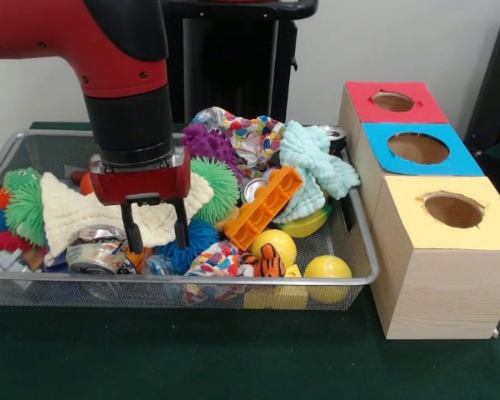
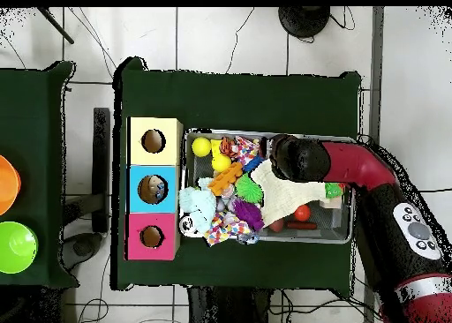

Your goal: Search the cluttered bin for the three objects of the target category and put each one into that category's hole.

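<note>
Three box holes [image 1: 419, 148], two yellow balls [image 1: 327, 269]

The wire bin [image 1: 33, 150] was packed with toys, leaving some bare floor. The gripper [image 1: 157, 237] hung with spread fingers over a cream cloth [image 1: 67, 212], hemmed by a crushed can [image 1: 96, 250] and green fuzzy ball [image 1: 221, 187]. The three box holes [image 1: 418, 148] stood unobstructed from above.

Toy-filled wire bin [image 1: 8, 154] on the table [image 1: 192, 358], three holed boxes [image 1: 437, 250] just beside its right end.
</note>
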